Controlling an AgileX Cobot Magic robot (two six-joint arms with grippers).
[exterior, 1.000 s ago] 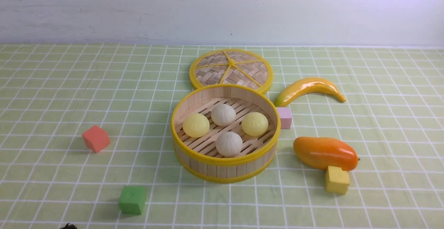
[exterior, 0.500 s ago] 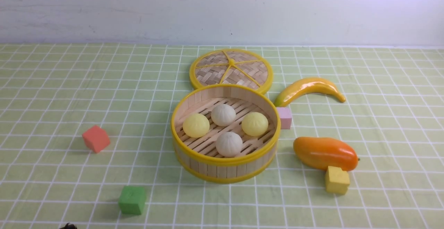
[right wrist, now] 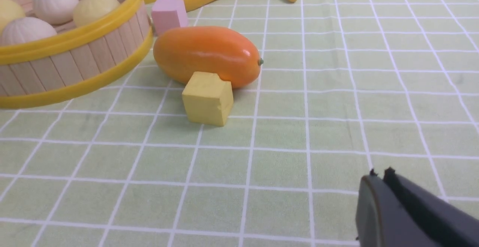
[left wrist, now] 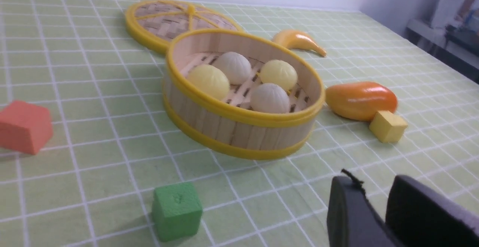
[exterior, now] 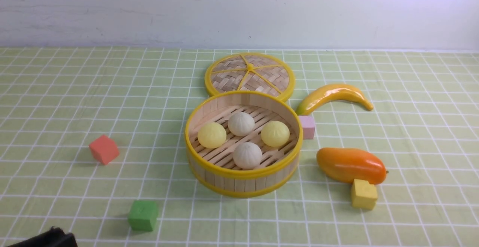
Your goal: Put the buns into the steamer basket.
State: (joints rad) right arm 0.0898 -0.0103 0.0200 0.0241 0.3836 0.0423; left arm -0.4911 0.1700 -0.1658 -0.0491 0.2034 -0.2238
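The steamer basket (exterior: 243, 175) stands mid-table. All the buns lie on its slatted floor: two pale yellow buns (exterior: 211, 135) (exterior: 275, 133) and two off-white buns (exterior: 241, 123) (exterior: 247, 155). In the left wrist view the basket (left wrist: 239, 131) is ahead of my left gripper (left wrist: 374, 185), which is empty, well above the cloth, with a narrow gap between its fingers. A dark part of the left arm (exterior: 48, 239) shows at the front view's bottom left. My right gripper (right wrist: 380, 176) is shut and empty, near the table's front right, well short of the basket (right wrist: 67, 63).
The woven lid (exterior: 249, 75) lies flat behind the basket. A banana (exterior: 333, 93), a pink cube (exterior: 307, 126), a mango (exterior: 350, 164) and a yellow cube (exterior: 363, 194) sit to the right. A red cube (exterior: 103, 149) and a green cube (exterior: 142, 215) sit to the left.
The dark part of the left arm has come further into the front view at the bottom left. The buns and the basket have not moved.
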